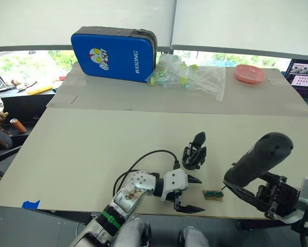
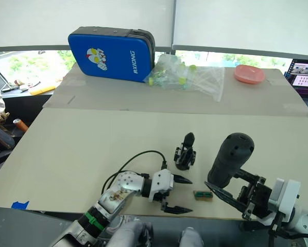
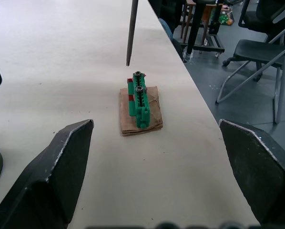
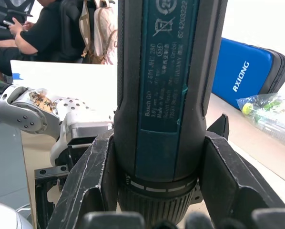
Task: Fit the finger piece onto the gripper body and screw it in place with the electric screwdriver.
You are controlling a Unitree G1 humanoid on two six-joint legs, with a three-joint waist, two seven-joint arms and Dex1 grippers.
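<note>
Nearest the table's front edge: left gripper (image 1: 191,194) spread wide and holding nothing, aimed at a small green screw holder (image 3: 139,99) on a scrap of brown card. Just right of that, right gripper (image 4: 157,191) clamped around the electric screwdriver (image 1: 258,158), thin bit (image 3: 131,31) hanging just above the holder, not touching. A little further in, gripper body (image 1: 194,152) standing upright on the table (image 1: 92,149), apart from both grippers. Finger piece not identifiable as a separate loose part. Risk, as a judgement: a tilted bit could slip off the screw head or push the light holder off its card. Far back: blue zipped case (image 1: 114,54), contents unseen; clear plastic bag (image 1: 192,76) of greenish items; pink dish (image 1: 249,74), apparently empty
</note>
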